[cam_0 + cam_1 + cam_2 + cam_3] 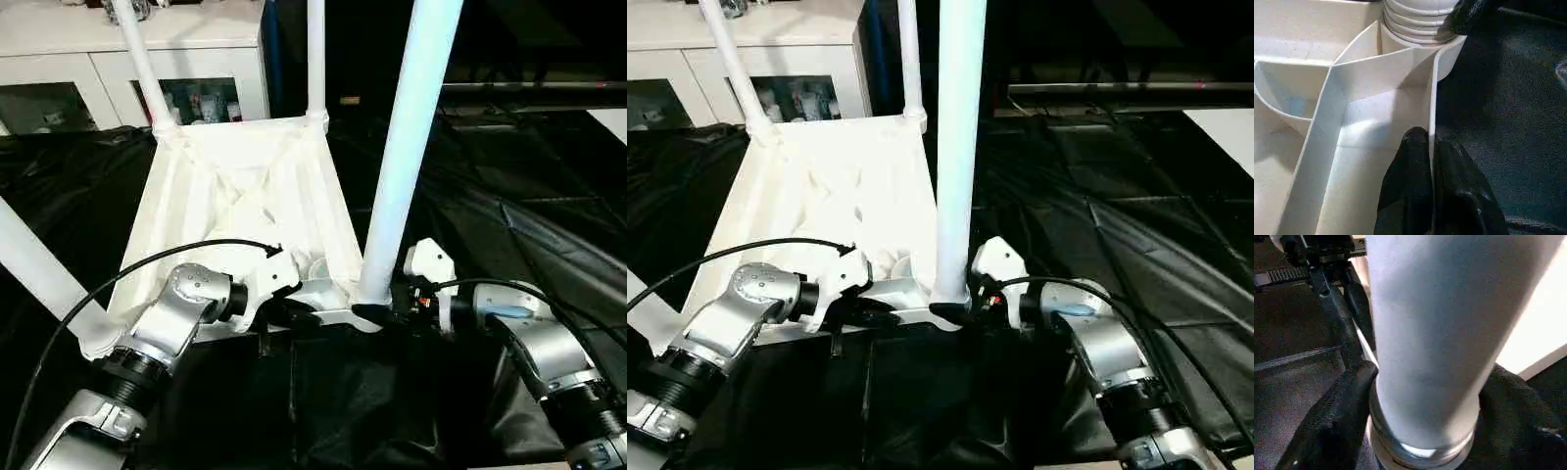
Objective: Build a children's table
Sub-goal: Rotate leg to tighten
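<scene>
While the children's table (245, 196) lies upside down on the black cloth (529, 245), ribbed underside facing up, we see its legs standing up out of the corner sockets: two at the far corners, one leaning out at the near corner on our left, and one thick near leg (407, 147) rising at the near corner on our right. Our left gripper (1431, 147) sits on the table's near edge, its two black fingers pressed together on the thin upright rim (1432, 98), one finger on each side of that wall, just beside the socket that takes the near leg. Our right gripper (377, 313) is at the foot of that near leg, its fingers (1332, 421) partly open around the base of the tube, one on each side and touching it, right above the ribbed collar where it enters the socket. A white cabinet (59, 59) stands behind the cloth.
</scene>
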